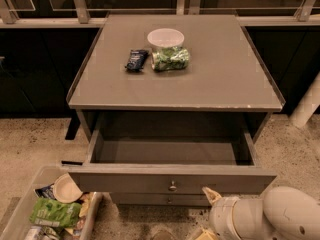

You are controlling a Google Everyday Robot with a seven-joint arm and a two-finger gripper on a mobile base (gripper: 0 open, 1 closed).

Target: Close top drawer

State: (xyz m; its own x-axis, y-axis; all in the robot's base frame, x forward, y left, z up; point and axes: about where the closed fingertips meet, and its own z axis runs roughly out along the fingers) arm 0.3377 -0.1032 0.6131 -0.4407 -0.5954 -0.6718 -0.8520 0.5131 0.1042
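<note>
Top drawer (125,181) open toward camera, long axis left-right; released claw (205,213) below its front.

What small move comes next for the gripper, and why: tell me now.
Probably raise the gripper slightly and press it forward against the flat front panel of the wide grey top drawer, right of its small round metal knob. The drawer stands pulled far out, and the gripper sits low in front of that panel.

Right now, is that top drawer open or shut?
Open: the top drawer is pulled far out, its empty inside showing. The pincer sits below its front panel, at right.
</note>
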